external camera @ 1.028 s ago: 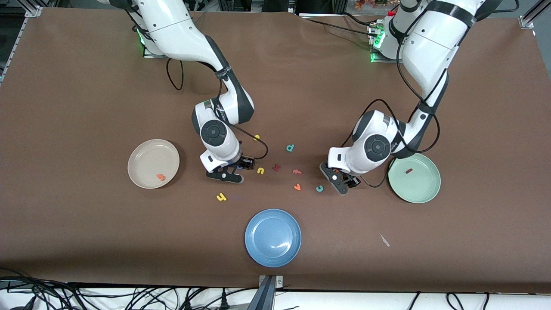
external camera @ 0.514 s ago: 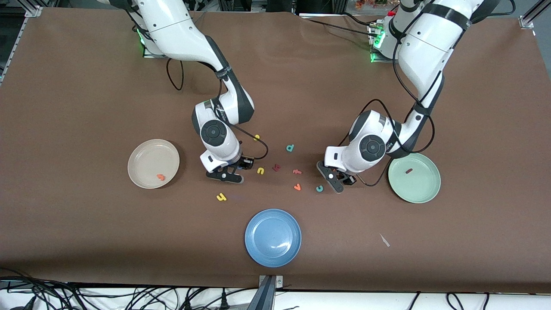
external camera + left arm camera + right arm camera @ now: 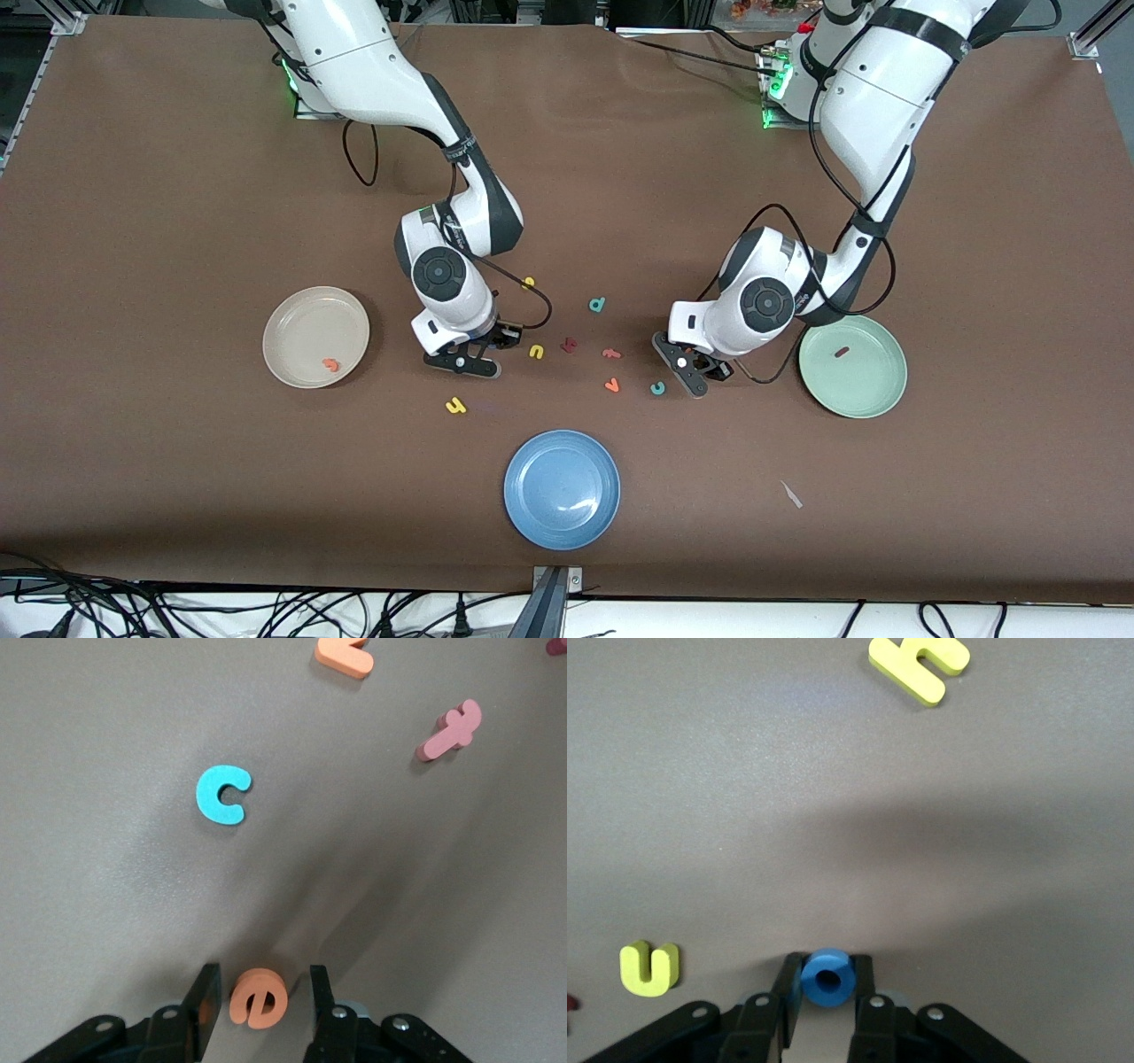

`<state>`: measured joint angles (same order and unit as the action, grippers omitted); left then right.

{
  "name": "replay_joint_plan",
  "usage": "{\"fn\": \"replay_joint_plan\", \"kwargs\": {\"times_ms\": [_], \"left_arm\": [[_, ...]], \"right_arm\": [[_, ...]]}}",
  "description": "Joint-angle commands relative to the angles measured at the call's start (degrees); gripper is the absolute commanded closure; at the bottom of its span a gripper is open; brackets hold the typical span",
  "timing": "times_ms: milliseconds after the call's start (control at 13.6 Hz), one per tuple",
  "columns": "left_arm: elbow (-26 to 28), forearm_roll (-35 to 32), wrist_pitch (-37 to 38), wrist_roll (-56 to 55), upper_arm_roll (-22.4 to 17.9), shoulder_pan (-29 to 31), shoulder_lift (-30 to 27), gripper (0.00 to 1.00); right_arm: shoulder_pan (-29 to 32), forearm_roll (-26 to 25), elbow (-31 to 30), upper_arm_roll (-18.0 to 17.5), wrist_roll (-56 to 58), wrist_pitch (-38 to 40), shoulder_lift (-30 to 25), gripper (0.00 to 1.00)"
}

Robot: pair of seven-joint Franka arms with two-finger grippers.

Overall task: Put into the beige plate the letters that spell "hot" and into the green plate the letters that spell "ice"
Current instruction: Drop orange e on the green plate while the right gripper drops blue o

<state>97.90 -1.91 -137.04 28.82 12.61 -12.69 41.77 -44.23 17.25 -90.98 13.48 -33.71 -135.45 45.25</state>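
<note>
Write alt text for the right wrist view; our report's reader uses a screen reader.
The right gripper is closing around a blue o on the brown table. A yellow h and a smaller yellow u lie nearby.

Right pincer [image 3: 472, 347] sits low on the worktop [image 3: 177, 496], fingers closing around the blue o [image 3: 828, 976]; a narrow gap on either side of it. Ahead of this pincer is bare worktop up to the yellow h [image 3: 920, 665]; the small yellow u [image 3: 648, 967] lies just beside one finger. Left pincer [image 3: 700, 372] is also low, straddling the orange e [image 3: 258, 997] with a narrow slot each side. Ahead of it the teal c [image 3: 222, 795] lies near, then an orange letter [image 3: 344, 653] and a pink t-shaped letter [image 3: 449, 730]; open lanes between them.
</note>
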Motion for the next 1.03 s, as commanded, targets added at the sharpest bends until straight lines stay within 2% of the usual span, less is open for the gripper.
{"fn": "replay_joint_plan", "kwargs": {"times_ms": [0, 73, 220, 441, 808, 955], "left_arm": [[1.33, -3.0, 0.9, 0.71, -0.57, -0.23, -0.55, 0.56], [1.33, -3.27, 0.9, 0.71, -0.65, -0.23, -0.55, 0.62], [1.33, -3.28, 0.9, 0.53, -0.66, -0.23, -0.55, 0.77], [1.33, -3.28, 0.9, 0.27, -0.57, -0.23, -0.72, 0.92], [0.01, -3.19, 9.23, 0.44, -0.48, 0.91, -5.19, 0.92], [-0.16, -3.28, 13.1, 0.88, -0.57, 2.84, -7.48, 0.92]], "right_arm": [[-0.25, 0.59, 1.86, 0.31, -1.01, 0.98, 0.89, 0.76], [0.1, 0.51, 3.69, 0.4, -0.83, 2.98, 0.72, 0.78], [0.63, -0.98, 8.43, 1.89, 0.92, 12.8, 0.63, 0.79], [0.46, -4.06, 7.93, 6.1, 8.64, 17.58, -0.77, 0.79], [0.28, -5.65, 0.38, 9.19, 14.53, 15.31, -7.36, 0.79], [0.28, -5.47, -5.23, 11.29, 21.11, 13.3, -11.65, 0.78]]}}
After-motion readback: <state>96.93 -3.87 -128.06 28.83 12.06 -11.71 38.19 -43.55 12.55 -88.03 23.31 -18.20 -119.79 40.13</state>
